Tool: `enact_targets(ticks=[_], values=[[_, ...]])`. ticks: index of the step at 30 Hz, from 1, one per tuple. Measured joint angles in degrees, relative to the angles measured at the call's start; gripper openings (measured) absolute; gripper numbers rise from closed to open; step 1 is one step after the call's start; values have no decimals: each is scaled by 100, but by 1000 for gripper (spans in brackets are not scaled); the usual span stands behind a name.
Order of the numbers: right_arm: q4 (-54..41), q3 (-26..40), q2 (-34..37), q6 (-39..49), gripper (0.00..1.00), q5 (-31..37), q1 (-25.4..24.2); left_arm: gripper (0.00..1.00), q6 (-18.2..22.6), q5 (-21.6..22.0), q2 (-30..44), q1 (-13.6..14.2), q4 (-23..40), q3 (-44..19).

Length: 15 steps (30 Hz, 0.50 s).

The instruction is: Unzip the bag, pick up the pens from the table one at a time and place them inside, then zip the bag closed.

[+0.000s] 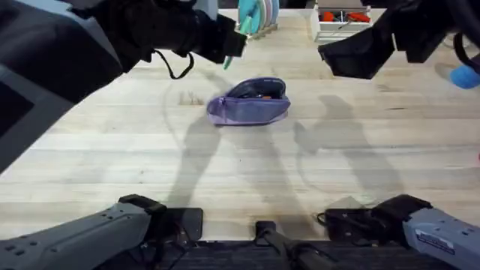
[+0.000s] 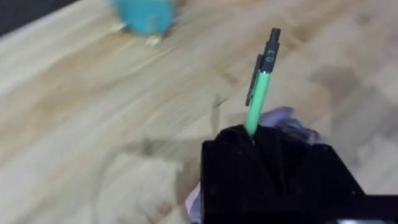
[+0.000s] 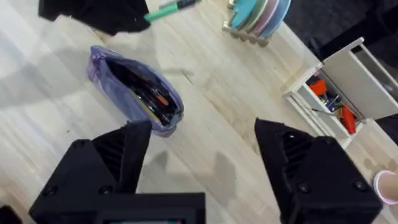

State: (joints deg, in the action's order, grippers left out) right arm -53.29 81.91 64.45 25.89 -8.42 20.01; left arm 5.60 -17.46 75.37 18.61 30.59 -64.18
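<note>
No text, label or number can be read anywhere except the 0.7 on the pen's dark cap.

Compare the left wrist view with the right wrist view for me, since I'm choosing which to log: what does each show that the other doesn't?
Left wrist alone: the green pen close up, standing out of the closed left tool, its dark clip and cap clear.

Right wrist alone: the bag's unzipped opening with items already inside, the open right tool, and a white organizer.

Both: the green pen, the left tool, purple bag fabric, the teal plates' rack and the wooden table.
</note>
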Motion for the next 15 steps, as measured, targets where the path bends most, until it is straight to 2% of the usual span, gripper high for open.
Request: enact_targets(ticks=[4, 7, 10, 15], values=[[-42, 0, -63, -30, 996, 1, 0, 44, 1049, -824, 0, 0, 2, 0], [-40, 0, -198, -42, 996, 0, 0, 44, 1554, -1273, 28, 0, 4, 0], [-31, 0, -317, -44, 996, -1, 0, 43, 1929, -1699, 217, 0, 2, 0], [25, 0, -333, -44, 996, -1, 0, 43, 2268, -2262, 867, 0, -1, 0]])
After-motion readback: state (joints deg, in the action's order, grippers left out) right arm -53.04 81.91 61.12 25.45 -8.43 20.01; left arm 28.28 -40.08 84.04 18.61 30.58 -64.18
